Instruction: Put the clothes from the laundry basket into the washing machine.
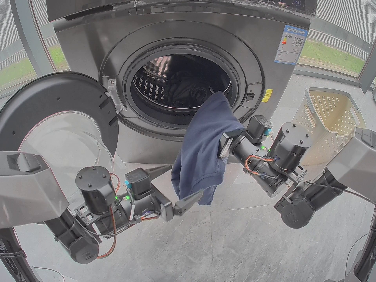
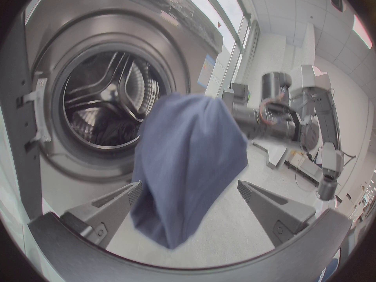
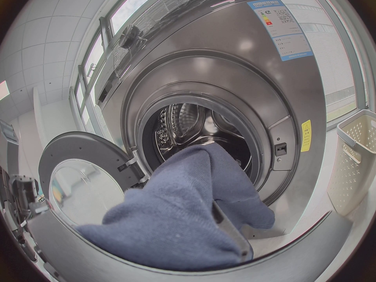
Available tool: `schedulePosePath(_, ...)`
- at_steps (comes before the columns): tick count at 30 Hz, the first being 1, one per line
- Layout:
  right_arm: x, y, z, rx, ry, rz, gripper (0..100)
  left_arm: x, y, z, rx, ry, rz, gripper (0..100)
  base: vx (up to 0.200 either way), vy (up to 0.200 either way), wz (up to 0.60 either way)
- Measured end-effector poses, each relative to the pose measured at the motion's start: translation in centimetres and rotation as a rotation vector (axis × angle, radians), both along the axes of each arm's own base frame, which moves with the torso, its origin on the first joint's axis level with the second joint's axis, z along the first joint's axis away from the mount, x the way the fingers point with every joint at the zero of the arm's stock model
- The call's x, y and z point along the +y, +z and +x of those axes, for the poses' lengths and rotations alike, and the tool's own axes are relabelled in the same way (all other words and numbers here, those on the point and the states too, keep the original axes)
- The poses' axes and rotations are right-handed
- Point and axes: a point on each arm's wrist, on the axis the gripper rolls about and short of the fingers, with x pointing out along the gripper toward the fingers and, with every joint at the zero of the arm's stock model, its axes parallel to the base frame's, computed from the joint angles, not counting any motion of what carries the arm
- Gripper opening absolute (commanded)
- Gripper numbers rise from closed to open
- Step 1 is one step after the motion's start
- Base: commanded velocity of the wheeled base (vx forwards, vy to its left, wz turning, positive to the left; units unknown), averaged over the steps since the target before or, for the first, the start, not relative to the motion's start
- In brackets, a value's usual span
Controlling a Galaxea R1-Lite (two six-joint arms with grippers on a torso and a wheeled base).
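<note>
Grey stone-look floor [image 1: 243, 235] lay under both arms and ran up to the foot of the washing machine [image 1: 188, 32]. Nearest the camera, the left gripper [image 1: 176, 187] hung low in front of the machine with its jaws spread wide and nothing between them. In the left wrist view the lower hem of the navy garment [image 1: 199, 153] hung just beyond the two fingertips [image 2: 133, 188], with no contact I could make out.

That garment looked like a light knit: soft, limp and free to fold. I judged it would weigh little and would not slip, but it would trail and snag on the door seal if carried by one end. A pinch near the middle of the bunch, or a second hold on the dangling hem, seemed the safer way to take it.

The right gripper [image 1: 213, 126] held the garment, which was draped over and around it so that most of the grip was hidden. One finger [image 3: 231, 232] showed through the folds with cloth pressed against it. The upper end of the garment reached the lower lip of the drum opening, and the rest hung outside, down toward the floor.

Farther back, the round door [image 1: 51, 94] stood swung open on the robot's left. Dark clothes [image 1: 188, 91] already lay inside the drum. Off to the right, the cream laundry basket [image 1: 313, 110] stood beside the machine, no clothes to be seen inside it.
</note>
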Motion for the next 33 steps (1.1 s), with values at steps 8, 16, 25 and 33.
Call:
schedulePosePath(8,0.5,-0.1,-0.5,0.006,0.016,-0.010,0,-3.7,0.9,1.7,-0.062,-0.044,-0.074,100,0.000,0.000,0.00)
schedulePosePath(16,0.8,0.2,-1.2,0.005,0.033,-0.008,0,-6.1,-0.9,4.6,-0.080,-0.001,-0.086,100,0.000,0.000,0.00)
schedulePosePath(25,0.9,0.6,-2.5,0.008,0.050,-0.007,0,-7.1,-1.4,8.1,-0.128,0.091,-0.131,100,0.000,0.000,0.00)
schedulePosePath(33,1.2,0.7,-3.4,0.017,0.058,0.001,0,-7.3,-1.9,9.3,-0.132,0.137,-0.150,0,0.000,0.000,0.00)
